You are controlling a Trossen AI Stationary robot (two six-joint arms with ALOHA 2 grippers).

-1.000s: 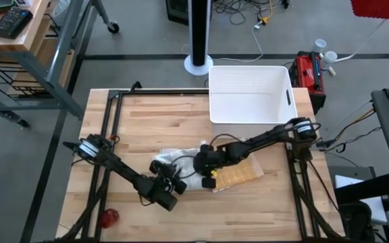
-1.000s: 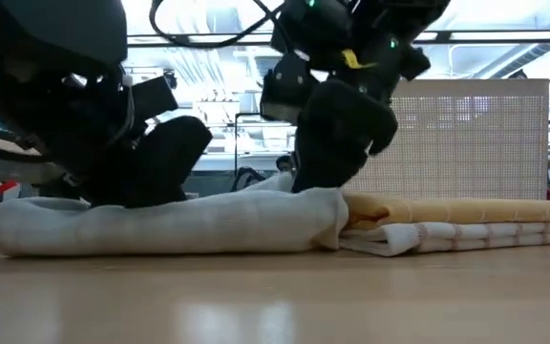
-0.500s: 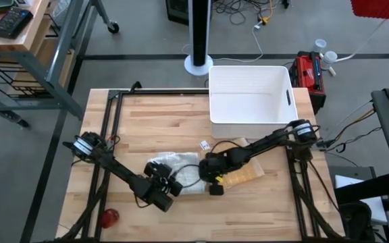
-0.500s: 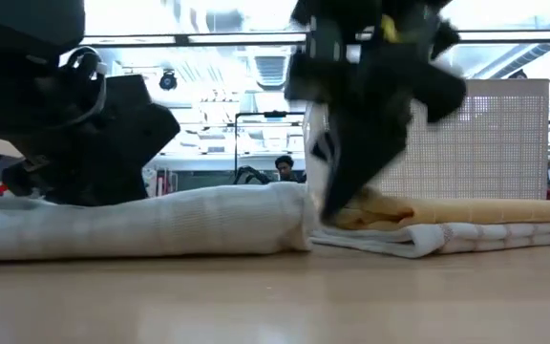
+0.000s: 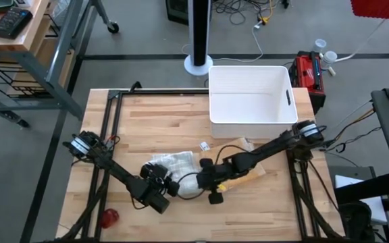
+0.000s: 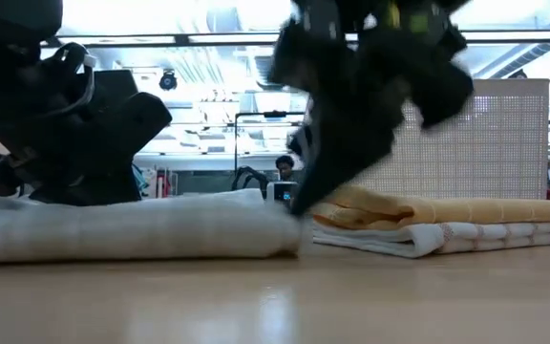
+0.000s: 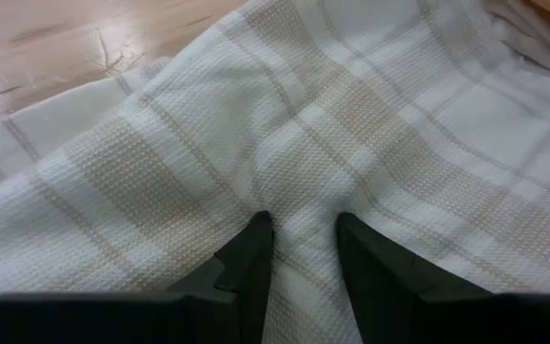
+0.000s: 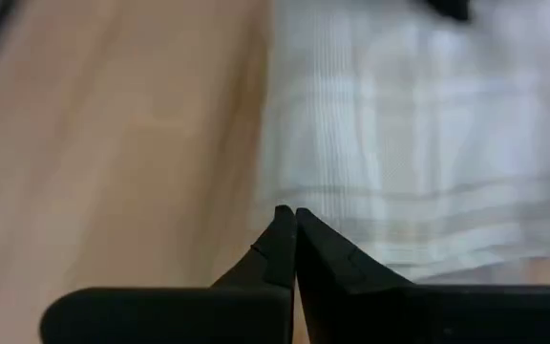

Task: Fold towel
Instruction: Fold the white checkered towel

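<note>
Low in the high view's centre, the towel [image 5: 181,174] lies bunched between both grippers. The left wrist view shows the left gripper [image 7: 302,229] with fingers pinching a ridge of its weave. The right wrist view shows the right gripper [image 8: 288,225] pressed together, empty, at the cloth's edge.

Grey concrete floor [image 5: 140,40] surrounds the wooden counter [image 5: 161,121]; a white pole base [image 5: 198,65], cables [image 5: 248,13] and red toolbox [image 5: 308,71] lie beyond.
</note>
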